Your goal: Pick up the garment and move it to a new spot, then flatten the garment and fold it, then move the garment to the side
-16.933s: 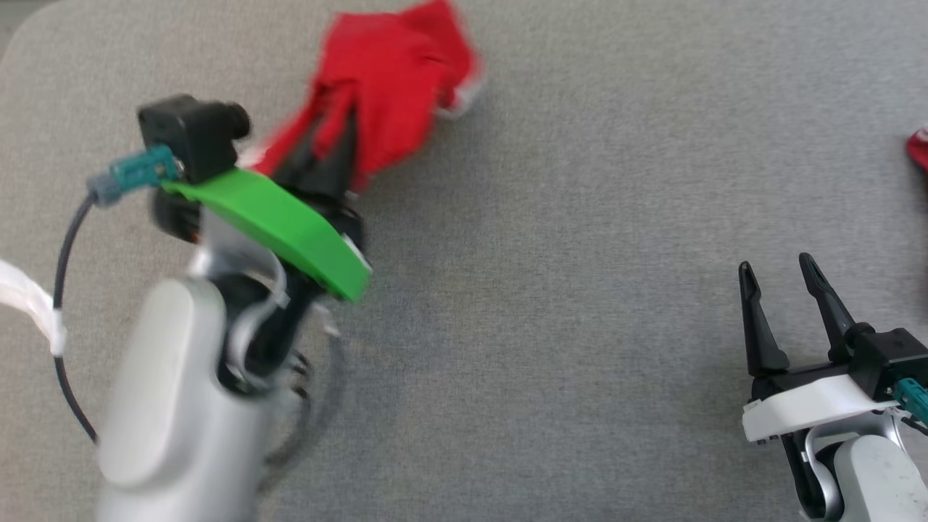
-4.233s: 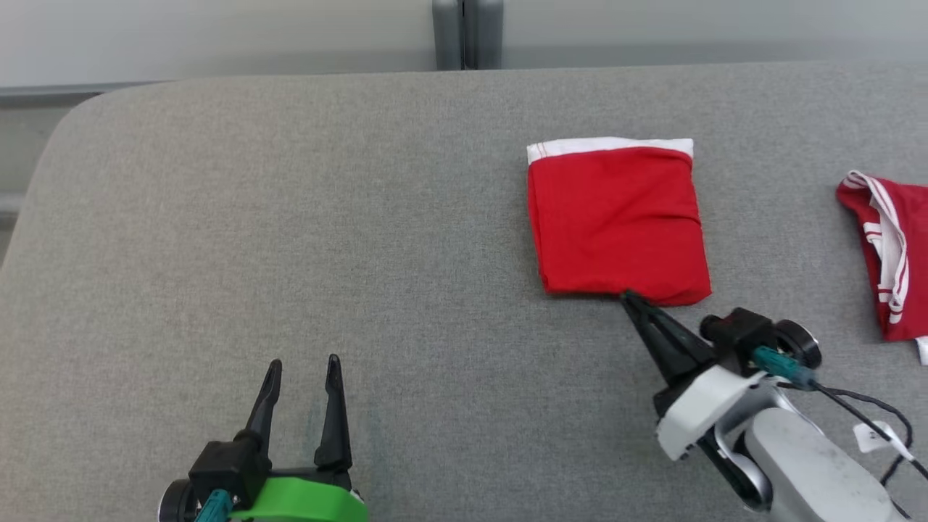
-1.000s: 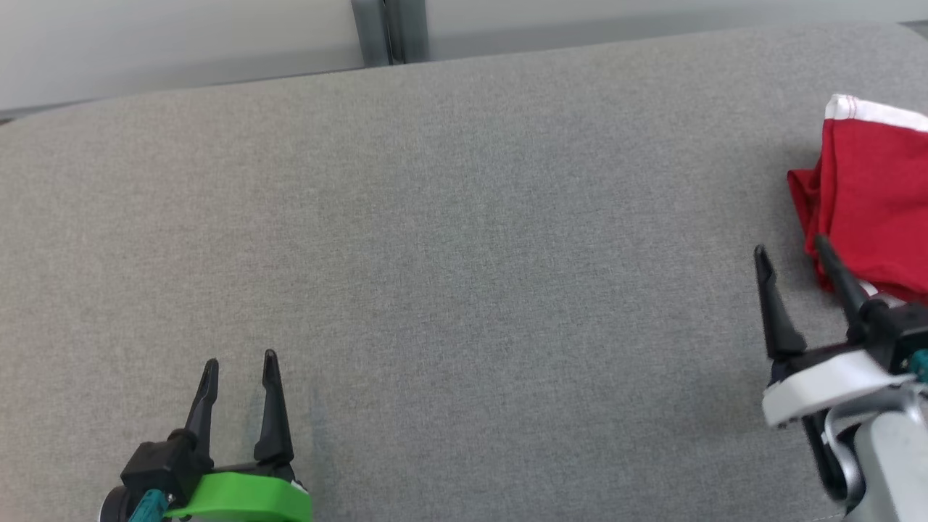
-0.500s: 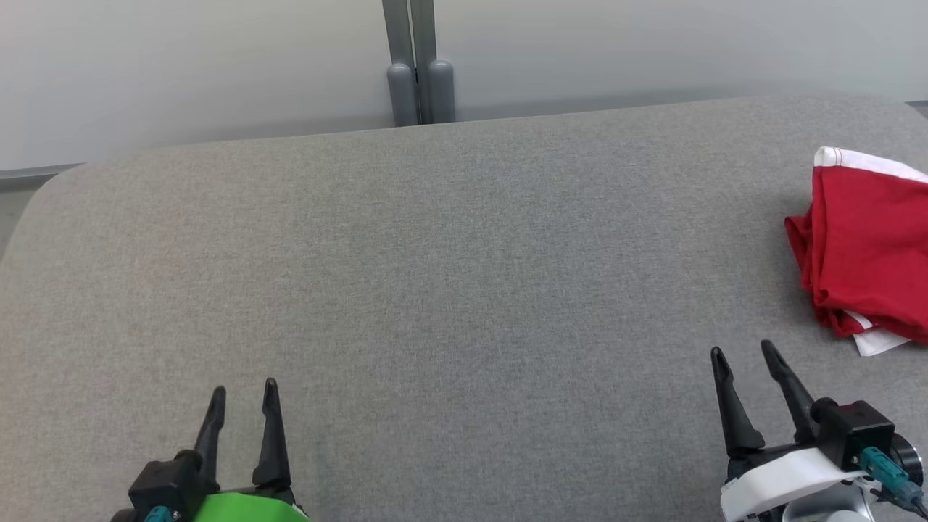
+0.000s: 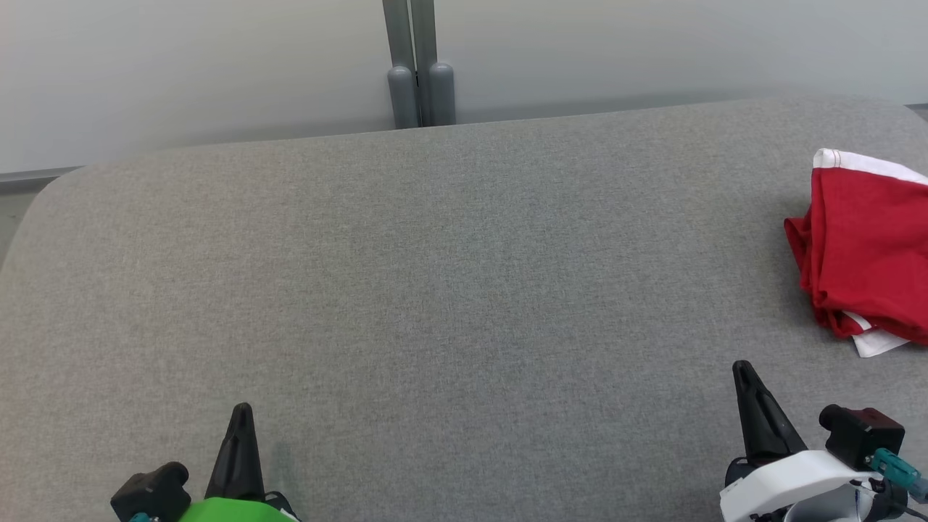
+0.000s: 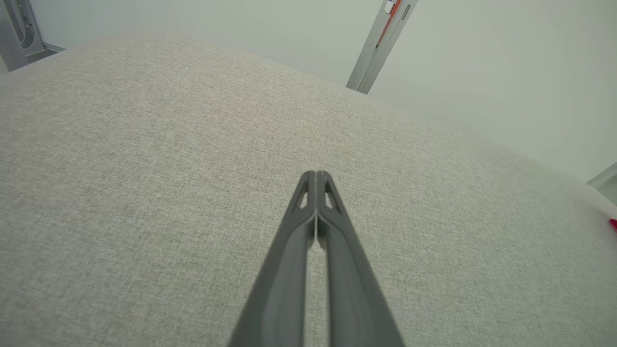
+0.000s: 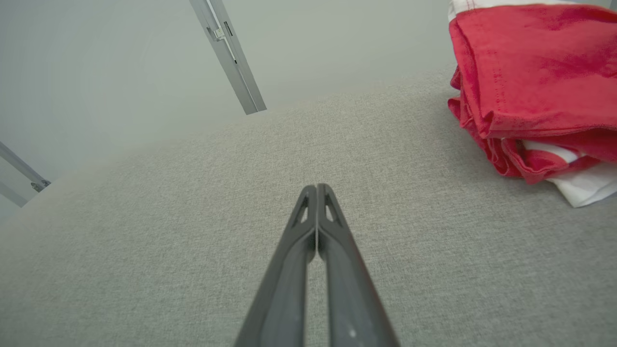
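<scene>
- Red cloth is what I look at first: the garment lies folded at the far right side of the grey worktop, with its white band on the far edge.
- A white bit of cloth peeks out from under its near corner. I cannot tell if that is part of the same garment or another piece below it.
- The left end effector sits low at the near edge, on the left. Its two fingers are pressed tight together and hold nothing.
- The right end effector sits low on the right, near the garment but not touching it. Its fingers are pressed together too, with nothing between them.
- To me the job looks almost done: the garment is folded and it is off to the side. I think the step now is just to rest the arms and leave the cloth alone.
- To do that well, the right arm should go slow and keep away from the garment. A finger tip could catch the loose near corner and pull the fold open.
- The fold looks a bit puffy on its left edge, so a bump could make it flop.
- The left arm is well apart from the garment, so I think it has little to worry about.
</scene>
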Motion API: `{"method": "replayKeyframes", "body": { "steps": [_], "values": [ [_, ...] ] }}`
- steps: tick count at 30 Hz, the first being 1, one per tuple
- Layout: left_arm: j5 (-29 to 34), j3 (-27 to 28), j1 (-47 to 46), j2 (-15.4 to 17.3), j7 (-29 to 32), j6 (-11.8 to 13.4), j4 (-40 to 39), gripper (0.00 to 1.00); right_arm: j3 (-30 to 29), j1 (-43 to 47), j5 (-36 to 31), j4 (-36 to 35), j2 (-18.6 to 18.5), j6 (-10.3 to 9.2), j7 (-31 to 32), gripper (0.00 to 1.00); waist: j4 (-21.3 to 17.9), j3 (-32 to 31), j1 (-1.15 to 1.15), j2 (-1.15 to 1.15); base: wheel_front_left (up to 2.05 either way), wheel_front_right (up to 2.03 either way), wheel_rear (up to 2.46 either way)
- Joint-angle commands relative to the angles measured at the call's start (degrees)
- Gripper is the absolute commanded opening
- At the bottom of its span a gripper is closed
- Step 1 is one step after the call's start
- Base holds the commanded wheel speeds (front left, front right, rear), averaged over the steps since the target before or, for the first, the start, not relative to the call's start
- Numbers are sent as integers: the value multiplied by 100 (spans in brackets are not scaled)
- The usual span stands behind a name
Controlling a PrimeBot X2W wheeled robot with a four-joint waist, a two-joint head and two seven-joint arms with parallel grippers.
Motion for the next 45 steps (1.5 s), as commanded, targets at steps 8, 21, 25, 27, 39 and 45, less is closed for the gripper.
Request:
{"method": "replayKeyframes", "body": {
  "steps": [8,21,25,27,39,45],
  "values": [
    [-903,132,-252,46,220,-92,-57,0,-77,-210,995,-22,-20,-1,197,0,2,-28,0,0,0,0,0],
    [-1975,263,-402,67,511,-163,-45,0,-158,-349,2177,37,6,-1,459,0,5,-71,0,0,0,0,0],
    [-2266,299,-443,71,595,-184,-41,0,-184,-389,2501,55,15,-2,534,0,6,-84,0,0,0,0,0],
    [-2408,317,-462,73,633,-194,-39,0,-198,-409,2658,62,20,-1,572,0,7,-91,0,0,0,0,0],
    [-3202,425,-577,83,860,-248,-27,0,-278,-514,3532,109,54,-1,784,0,10,-130,0,0,0,0,0],
    [-3566,473,-632,86,965,-276,-22,0,-317,-558,3927,131,73,-1,886,0,11,-150,0,0,0,0,0]
  ]
}}
